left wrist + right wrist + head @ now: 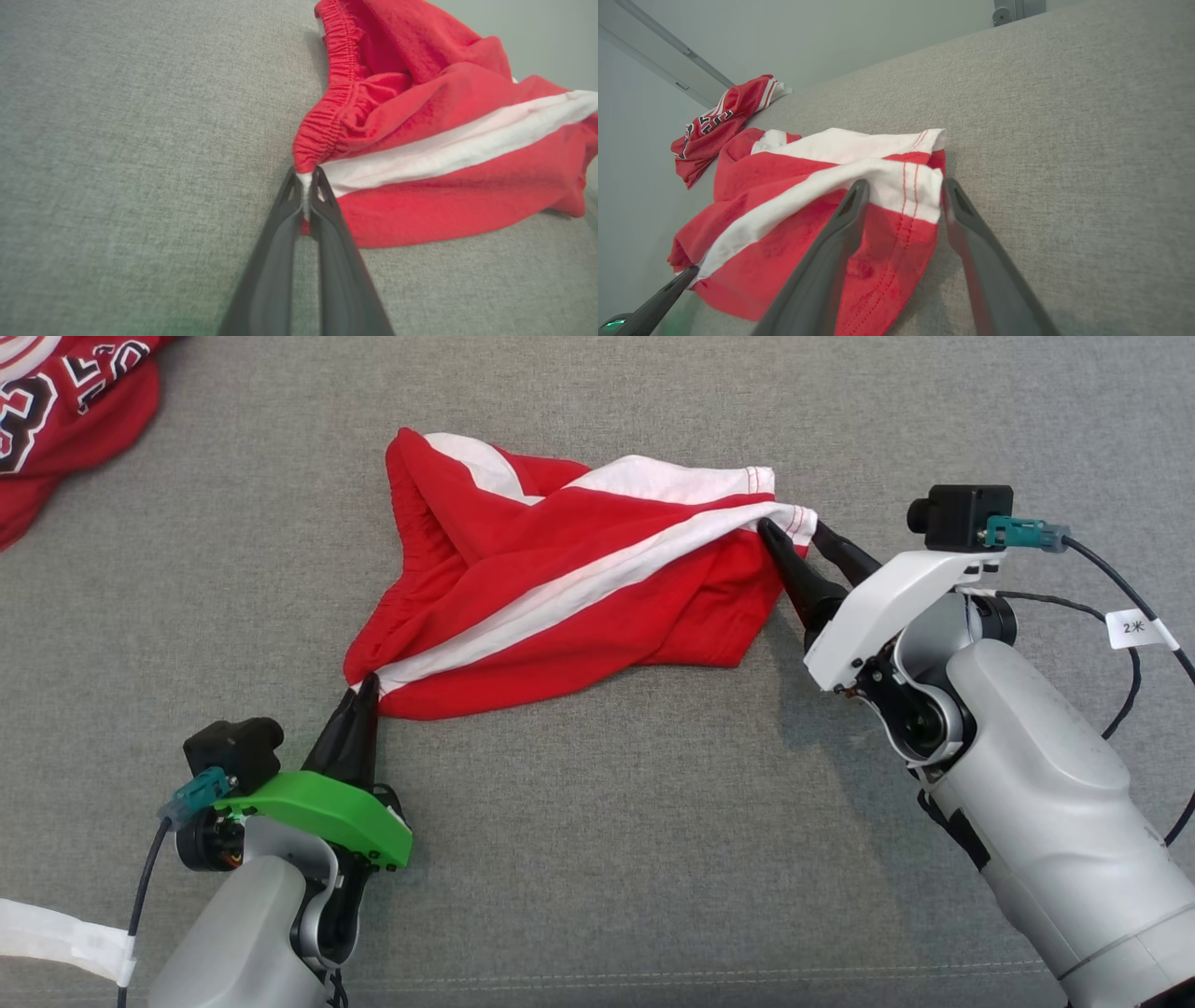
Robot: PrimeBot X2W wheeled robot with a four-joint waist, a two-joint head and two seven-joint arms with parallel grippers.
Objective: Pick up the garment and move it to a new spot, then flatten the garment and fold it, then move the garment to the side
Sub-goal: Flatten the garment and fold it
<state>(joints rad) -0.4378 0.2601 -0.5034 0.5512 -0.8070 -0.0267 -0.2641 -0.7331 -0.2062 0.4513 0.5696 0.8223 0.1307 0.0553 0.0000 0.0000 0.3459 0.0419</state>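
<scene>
Closest in, at the near left of the grey cloth-covered worktop [597, 859], my left claw [367, 683] is clamped tight. Its two dark fingers [327, 219] are pressed together on the corner of the red shorts [560, 607], right where the gathered waistband [327, 116] meets the end of the white stripe [448, 144]. A thin sliver of white cloth shows pinched between the tips.

From that pinched corner the shorts spread away over the middle of the worktop. They are rumpled and partly folded over themselves, and the white stripe runs slantwise from my left claw up towards my right one. The lower edge of the cloth lies on the worktop.

Further out on the right, my right claw [794, 527] has its jaws apart. One finger lies on top of the red cloth and the other is held a little above the bare worktop just beside the hem [920, 186]. The white, red-stitched corner of that hem sits between them, not squeezed.

Farthest off, by the far left edge of the worktop, a crumpled red jersey [65, 411] with white and black lettering lies well apart from the shorts.
</scene>
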